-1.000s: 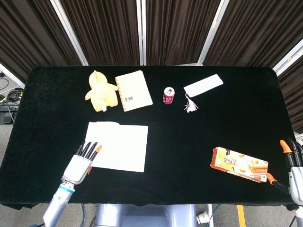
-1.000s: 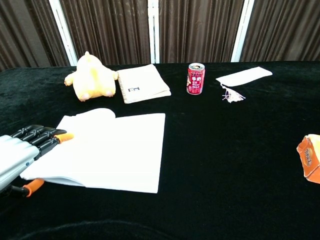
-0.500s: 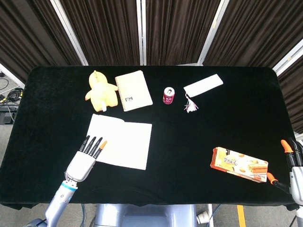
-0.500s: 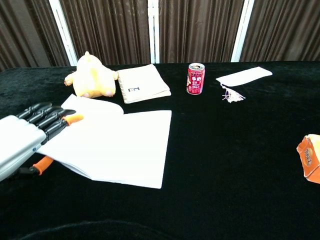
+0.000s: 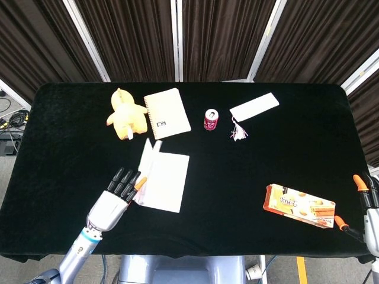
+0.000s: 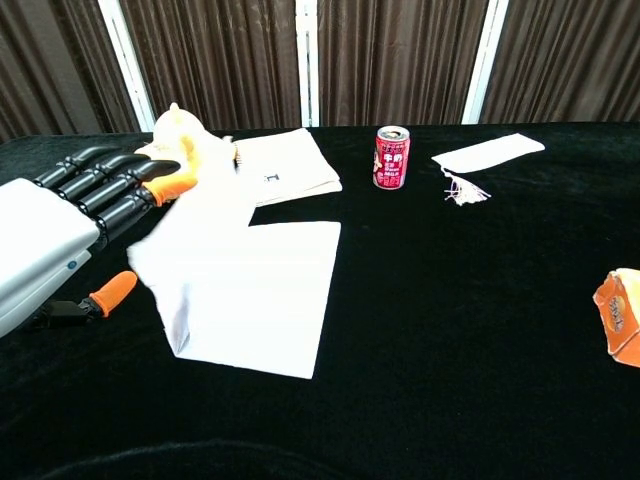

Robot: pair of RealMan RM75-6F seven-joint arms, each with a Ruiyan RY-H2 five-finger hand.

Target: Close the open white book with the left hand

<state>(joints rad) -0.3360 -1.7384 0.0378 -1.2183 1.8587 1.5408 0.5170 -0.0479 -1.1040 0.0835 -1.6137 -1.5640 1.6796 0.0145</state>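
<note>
The white book (image 5: pixel 169 175) lies on the black table, its right half flat (image 6: pixel 270 300). Its left half (image 5: pixel 147 163) is raised and tilted over toward the right, blurred in the chest view (image 6: pixel 195 225). My left hand (image 5: pixel 115 198) is just left of the book with its fingers stretched out straight against the underside of the raised half (image 6: pixel 60 235). It grips nothing. My right hand (image 5: pixel 370 207) stays at the table's right edge with its fingers extended, holding nothing; the chest view does not show it.
Behind the book are a yellow plush toy (image 5: pixel 126 112) and a spiral notebook (image 5: pixel 167 113). A red can (image 5: pixel 211 119) and a white pouch with a tassel (image 5: pixel 254 107) stand further right. A snack box (image 5: pixel 299 205) lies near my right hand.
My left hand has moved up and to the right, carrying the book's left half from nearly flat to steeply raised. The book now covers a narrower patch of table. The right hand is still.
</note>
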